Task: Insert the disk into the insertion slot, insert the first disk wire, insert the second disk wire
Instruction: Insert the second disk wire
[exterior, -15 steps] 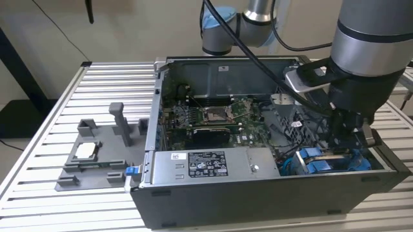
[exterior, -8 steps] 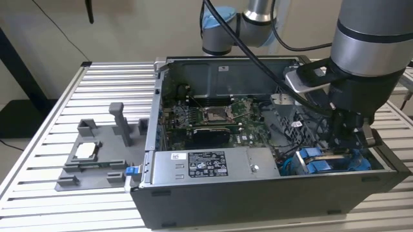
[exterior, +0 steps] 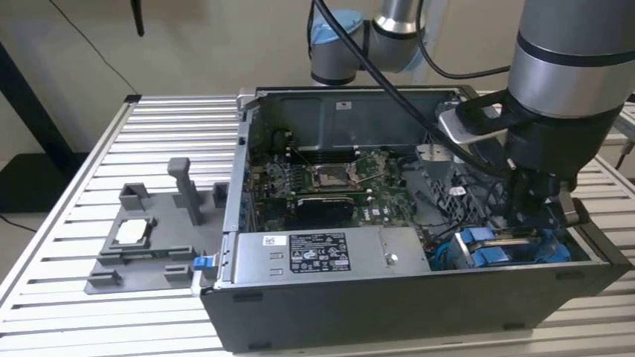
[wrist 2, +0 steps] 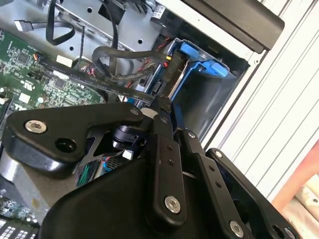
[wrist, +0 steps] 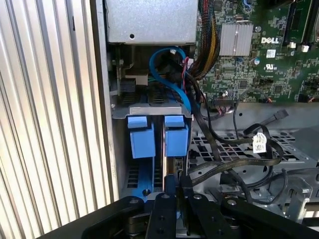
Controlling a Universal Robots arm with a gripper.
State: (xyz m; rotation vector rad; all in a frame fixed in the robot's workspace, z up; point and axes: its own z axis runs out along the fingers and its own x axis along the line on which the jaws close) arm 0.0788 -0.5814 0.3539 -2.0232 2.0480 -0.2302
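Observation:
The disk's blue carrier tabs (wrist: 142,137) stand side by side in the insertion slot (wrist: 149,110), a grey metal bay at the case's front corner. In the exterior view the blue carrier (exterior: 491,253) sits low at the case's right front. My gripper (wrist: 174,188) hangs just over that bay, its fingers drawn together. In the second wrist view the gripper (wrist 2: 160,103) pinches the end of a flat black disk wire (wrist 2: 99,82) right beside the blue carrier (wrist 2: 199,57). The exterior view shows the gripper (exterior: 539,223) reaching down into the case.
Loose black cables (wrist: 234,164) and a blue cable (wrist: 164,79) crowd the space beside the bay. The power supply (exterior: 317,253) and motherboard (exterior: 337,178) fill the case. A grey fixture (exterior: 149,238) stands on the slatted table (exterior: 149,126) at the exterior view's left.

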